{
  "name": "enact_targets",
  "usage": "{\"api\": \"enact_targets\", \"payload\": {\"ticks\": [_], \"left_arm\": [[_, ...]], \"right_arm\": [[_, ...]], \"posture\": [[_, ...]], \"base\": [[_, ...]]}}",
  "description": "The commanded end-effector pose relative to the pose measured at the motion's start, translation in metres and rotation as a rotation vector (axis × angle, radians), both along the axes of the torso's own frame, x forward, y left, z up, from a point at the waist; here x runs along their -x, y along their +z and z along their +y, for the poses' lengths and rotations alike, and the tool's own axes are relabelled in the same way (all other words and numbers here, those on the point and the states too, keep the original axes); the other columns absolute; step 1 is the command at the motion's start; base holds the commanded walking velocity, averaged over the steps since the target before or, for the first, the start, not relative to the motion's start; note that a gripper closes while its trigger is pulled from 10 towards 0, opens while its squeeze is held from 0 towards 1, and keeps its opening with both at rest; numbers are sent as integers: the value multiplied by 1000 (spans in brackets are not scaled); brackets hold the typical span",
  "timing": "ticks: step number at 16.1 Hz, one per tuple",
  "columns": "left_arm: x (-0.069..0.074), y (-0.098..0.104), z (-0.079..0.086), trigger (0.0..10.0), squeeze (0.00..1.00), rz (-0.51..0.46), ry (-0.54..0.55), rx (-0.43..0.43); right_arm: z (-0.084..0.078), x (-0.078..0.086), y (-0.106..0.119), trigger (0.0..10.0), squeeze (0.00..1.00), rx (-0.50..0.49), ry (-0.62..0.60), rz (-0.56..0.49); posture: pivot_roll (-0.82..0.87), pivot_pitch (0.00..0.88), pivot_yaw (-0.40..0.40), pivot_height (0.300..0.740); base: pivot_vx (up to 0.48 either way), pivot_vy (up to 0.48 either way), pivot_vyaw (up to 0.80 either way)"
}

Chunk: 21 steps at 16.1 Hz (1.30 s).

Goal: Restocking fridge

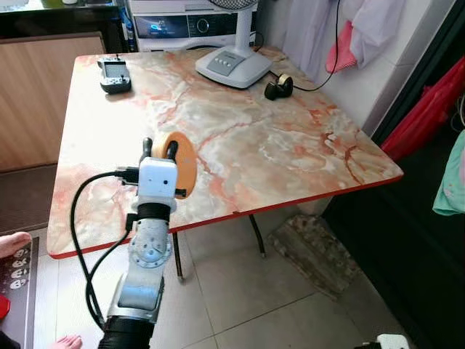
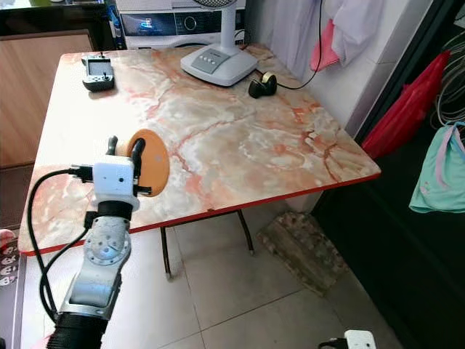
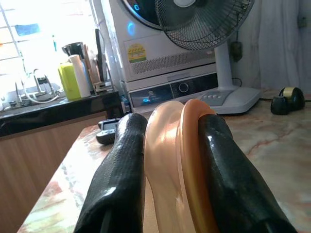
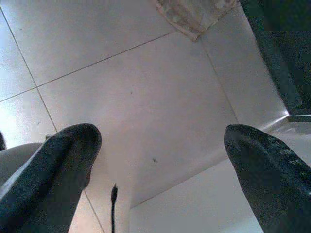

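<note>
My left gripper (image 1: pixel 160 148) is shut on a lidded orange tub (image 1: pixel 182 161), held on edge over the near left part of the marble table (image 1: pixel 290 145). In the left wrist view the tub is pinched between the two black fingers (image 3: pixel 121 170). My right gripper (image 4: pixel 160 160) hangs open above the tiled floor with nothing between its fingers.
On the table stand a white fan base (image 1: pixel 232 65), a black tape dispenser (image 1: pixel 278 87) and a black handheld device (image 1: pixel 115 75). A washing machine (image 1: pixel 182 25) is behind. Clothes (image 1: pixel 349 36) hang at the right. A person's foot (image 1: pixel 13 242) is at the left edge.
</note>
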State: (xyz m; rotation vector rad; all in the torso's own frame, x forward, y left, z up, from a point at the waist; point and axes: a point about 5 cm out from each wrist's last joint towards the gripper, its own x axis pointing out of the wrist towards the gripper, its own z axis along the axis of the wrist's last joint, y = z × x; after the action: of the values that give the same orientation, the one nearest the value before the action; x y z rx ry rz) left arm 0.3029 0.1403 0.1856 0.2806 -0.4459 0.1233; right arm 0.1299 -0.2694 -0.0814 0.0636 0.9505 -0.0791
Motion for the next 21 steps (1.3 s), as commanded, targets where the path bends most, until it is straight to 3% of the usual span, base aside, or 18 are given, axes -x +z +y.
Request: {"api": "enact_targets", "payload": {"ticks": [1,4,6,10,12,21], "left_arm": [[-2,4,-9,10000,0,-16,-34,2],[1,-4,-9,10000,0,16,-63,-18],[-9,3,-1,10000,0,1,-55,-17],[-17,1,0,10000,0,5,-43,29],[-14,-6,-6,10000,0,24,-69,36],[-2,-12,7,10000,0,42,-33,35]], "right_arm": [[-8,5,1,10000,0,13,-20,3],[-10,9,0,10000,0,21,-40,8],[-2,0,1,10000,0,13,-3,-3],[13,-6,-3,10000,0,-3,42,13],[13,-3,-4,10000,0,-4,16,29],[14,0,-6,10000,0,-18,28,48]], "posture": [[77,37,-105,740],[54,41,-78,740],[20,43,-50,740],[6,15,-45,740],[28,16,-42,740],[43,66,-57,740]], "base": [[0,0,0],[0,0,0],[0,0,0],[0,0,0],[0,0,0],[0,0,-124]]}}
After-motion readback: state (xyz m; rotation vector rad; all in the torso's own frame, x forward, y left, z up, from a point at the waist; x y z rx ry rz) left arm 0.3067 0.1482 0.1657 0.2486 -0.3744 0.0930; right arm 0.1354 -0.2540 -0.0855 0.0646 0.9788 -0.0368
